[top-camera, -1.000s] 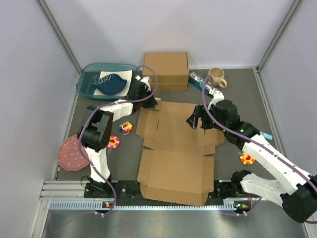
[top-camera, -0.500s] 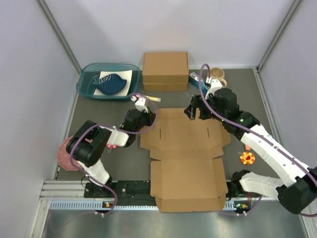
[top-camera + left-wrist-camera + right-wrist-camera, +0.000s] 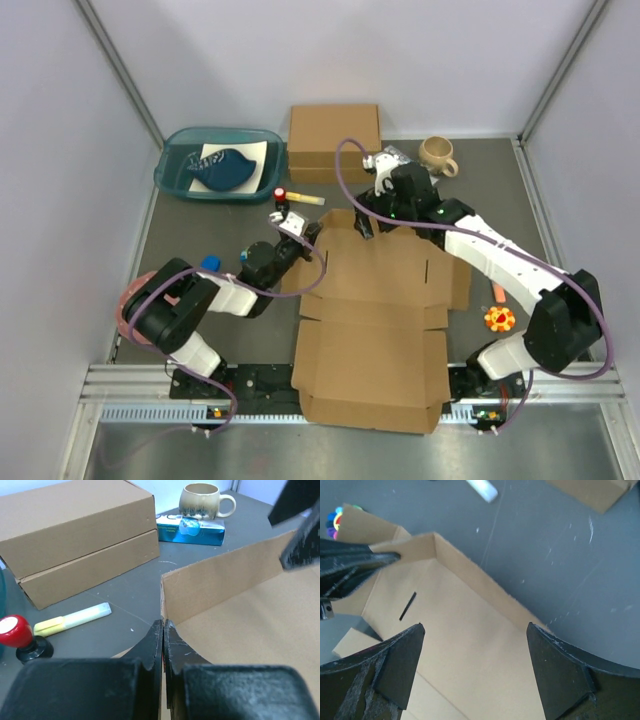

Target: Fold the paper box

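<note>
The paper box lies spread out as a brown die-cut sheet in the middle of the table. Its far flap stands upright. My left gripper is at the sheet's far left corner, shut on the cardboard edge there. My right gripper hovers open just above the far panel, with nothing between its fingers. The raised far flap runs just beyond them. In the right wrist view the left gripper's black tip meets the box corner.
A ready-made cardboard box stands at the back, a teal tub to its left, a mug and blue packet to its right. A yellow highlighter and red-topped stamp lie near the corner. A flower toy lies right.
My left gripper rose at the sheet's far left corner. The right gripper moved left over the far edge. The sheet slid right and its far flap rose.
</note>
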`<state>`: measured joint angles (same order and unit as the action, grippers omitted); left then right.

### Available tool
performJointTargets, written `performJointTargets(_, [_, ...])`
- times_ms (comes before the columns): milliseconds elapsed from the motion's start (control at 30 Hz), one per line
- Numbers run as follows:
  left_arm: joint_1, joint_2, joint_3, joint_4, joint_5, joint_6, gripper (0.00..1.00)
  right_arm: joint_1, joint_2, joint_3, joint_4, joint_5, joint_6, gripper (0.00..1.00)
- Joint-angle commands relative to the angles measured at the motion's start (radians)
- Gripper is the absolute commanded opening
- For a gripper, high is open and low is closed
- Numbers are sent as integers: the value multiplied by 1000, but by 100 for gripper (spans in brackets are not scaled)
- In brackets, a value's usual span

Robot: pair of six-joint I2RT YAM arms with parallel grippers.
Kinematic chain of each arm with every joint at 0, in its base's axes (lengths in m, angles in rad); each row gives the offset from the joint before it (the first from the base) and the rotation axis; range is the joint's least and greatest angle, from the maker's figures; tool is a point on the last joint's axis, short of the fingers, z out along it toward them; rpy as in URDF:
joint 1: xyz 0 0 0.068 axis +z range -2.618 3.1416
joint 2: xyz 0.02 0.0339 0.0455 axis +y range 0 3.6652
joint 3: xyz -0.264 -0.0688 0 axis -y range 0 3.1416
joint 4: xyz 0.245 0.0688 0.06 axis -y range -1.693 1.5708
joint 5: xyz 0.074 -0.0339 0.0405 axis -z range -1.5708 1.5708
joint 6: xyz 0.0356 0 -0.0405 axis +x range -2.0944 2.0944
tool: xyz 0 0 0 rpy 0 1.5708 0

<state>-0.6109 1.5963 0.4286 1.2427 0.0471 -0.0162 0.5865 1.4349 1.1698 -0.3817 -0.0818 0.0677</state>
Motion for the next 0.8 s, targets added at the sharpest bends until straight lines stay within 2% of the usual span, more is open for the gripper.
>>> performJointTargets(0, [-15,2,-42,165,-4,78,0,26,16,109,72,-16,-158,84])
performJointTargets(67, [-26,13,-59,198,-26,87,0,26,22,110,72,-15,-199,84])
performJointTargets(200, [-41,4,-45,150,-18,122,0,26,35,65,95,-6,-302,83])
performJointTargets(333, [-49,-15,-51,136,-23,154,0,26,83,44,132,-48,-324,78])
performJointTargets(767, [-101,-41,-62,109,-75,246,0,26,223,122,155,-113,-362,73])
